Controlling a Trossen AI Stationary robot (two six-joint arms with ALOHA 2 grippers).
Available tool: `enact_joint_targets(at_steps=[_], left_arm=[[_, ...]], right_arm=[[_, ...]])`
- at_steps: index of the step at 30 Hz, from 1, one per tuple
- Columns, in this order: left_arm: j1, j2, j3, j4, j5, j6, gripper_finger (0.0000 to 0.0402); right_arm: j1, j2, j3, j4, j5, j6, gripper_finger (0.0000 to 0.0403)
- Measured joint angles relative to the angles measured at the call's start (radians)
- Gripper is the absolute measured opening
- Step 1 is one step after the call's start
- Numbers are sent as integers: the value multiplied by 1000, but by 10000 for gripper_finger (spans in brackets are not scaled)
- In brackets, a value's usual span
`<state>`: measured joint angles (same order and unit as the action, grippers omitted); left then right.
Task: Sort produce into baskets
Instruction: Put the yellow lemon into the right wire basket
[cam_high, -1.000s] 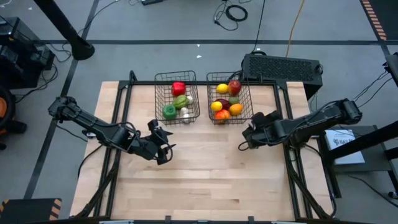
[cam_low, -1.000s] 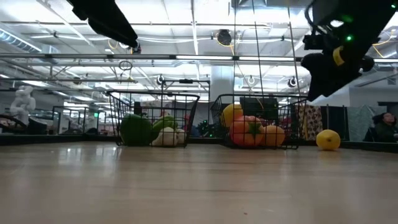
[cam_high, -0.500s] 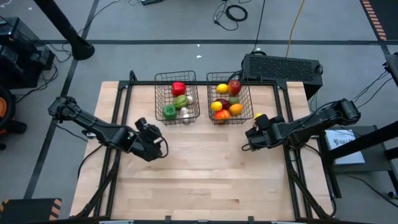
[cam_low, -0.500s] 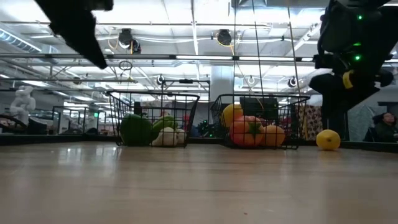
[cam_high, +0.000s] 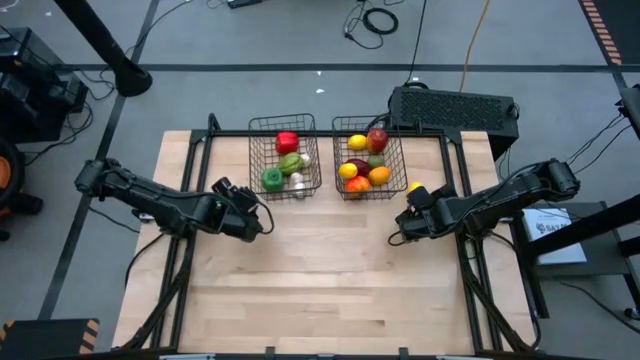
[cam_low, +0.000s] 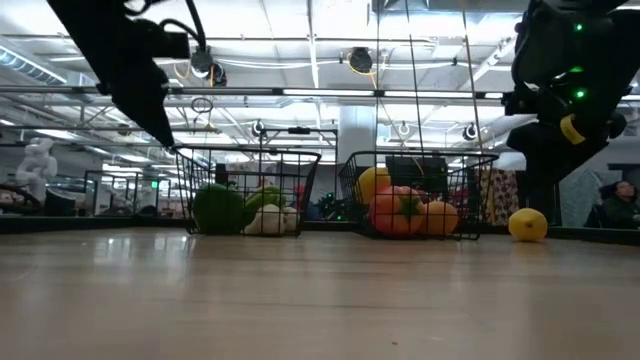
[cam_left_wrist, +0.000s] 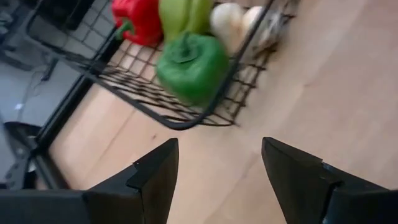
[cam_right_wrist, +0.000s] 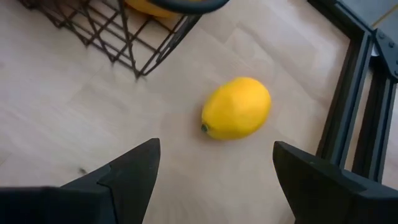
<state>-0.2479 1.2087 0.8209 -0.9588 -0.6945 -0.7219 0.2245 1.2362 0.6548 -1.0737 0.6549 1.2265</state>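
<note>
Wire baskets (cam_high: 284, 160) hold produce (cam_high: 362, 168), lemon (cam_right_wrist: 236, 108) outside, both tools (cam_left_wrist: 214, 165) (cam_right_wrist: 214, 165) open.

Bare table (cam_high: 330, 280) lies open before both baskets; a loose lemon (cam_right_wrist: 236, 108) sits beside the right basket (cam_high: 369, 160).

Two dark wire baskets (cam_high: 284, 155) (cam_high: 368, 158) sit side by side holding peppers, apples and lemons; one lemon (cam_right_wrist: 236, 108) lies loose on the table beside the right basket.
</note>
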Motion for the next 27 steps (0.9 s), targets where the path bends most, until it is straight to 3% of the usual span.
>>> enact_joint_targets(at_steps=[13,18,27], left_arm=[[119,0,-42,7,-86,48,150],[133,0,-42,7,-154,55,146],[139,0,-42,8,-139,54,146]], right_arm=[[0,0,0,2,-7,-11,303],[0,0,0,3,-7,-9,303],[0,0,0,4,-28,-9,303]])
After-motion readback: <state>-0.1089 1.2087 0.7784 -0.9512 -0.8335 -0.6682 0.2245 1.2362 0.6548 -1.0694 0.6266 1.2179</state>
